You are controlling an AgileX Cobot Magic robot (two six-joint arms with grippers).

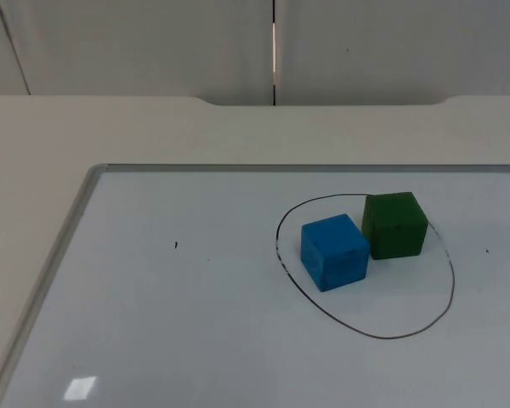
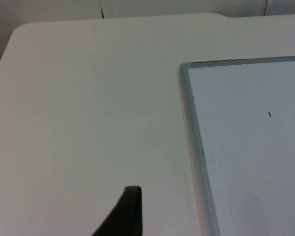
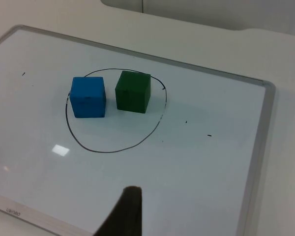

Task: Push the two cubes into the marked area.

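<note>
A blue cube (image 1: 334, 252) and a green cube (image 1: 394, 224) stand side by side, almost touching, on a whiteboard (image 1: 153, 297). A hand-drawn black oval (image 1: 382, 337) rings both. The blue cube (image 3: 88, 97) sits against the oval's left line. The green cube (image 3: 133, 91) sits at its far edge, with its back corner on the line. My right gripper (image 3: 125, 214) hovers over the board, on the near side of the oval (image 3: 108, 151), well apart from both cubes. My left gripper (image 2: 128, 214) waits over bare table beside the board's corner (image 2: 187, 69).
The board's metal frame (image 1: 64, 246) stands slightly proud of the white table (image 1: 153, 127). A few small black marks (image 1: 176, 246) dot the board. The grey partition wall (image 1: 153, 42) closes the table's far end.
</note>
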